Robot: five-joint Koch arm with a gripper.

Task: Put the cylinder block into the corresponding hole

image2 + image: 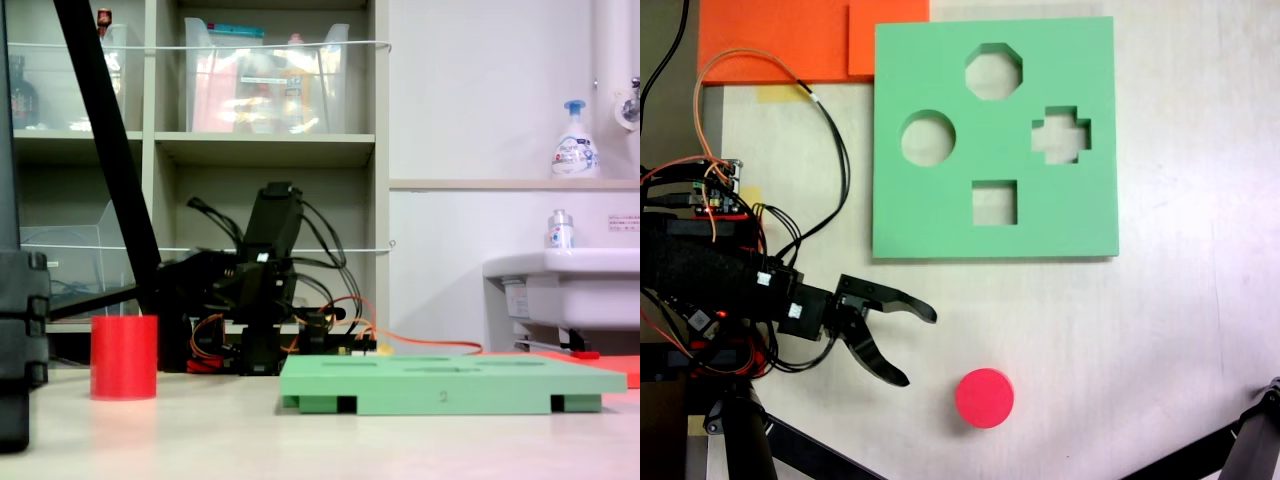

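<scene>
Red cylinder block (985,397) stands upright on the pale tabletop (1180,330) near its bottom edge in the first exterior view, bare surface all around it. In the second exterior view it sits at the far left (124,357), its left edge close to a dark out-of-focus object (20,340) that is cut off by the frame. Koch gripper (908,345) is just up-left of the block, apart from it, jaws spread wide, nothing between them; in the second exterior view the gripper is not distinguishable within the dark arm mass. Green foam board (995,140) lies flat toward the top edge, well apart from the block, open table between. Round hole (928,138) is on the board's left side in the first exterior view, empty; from the second exterior view the cutouts show only as thin dark slits, shapes unreadable. Orange foam sheets (790,40) at the top-left corner are cropped.
</scene>
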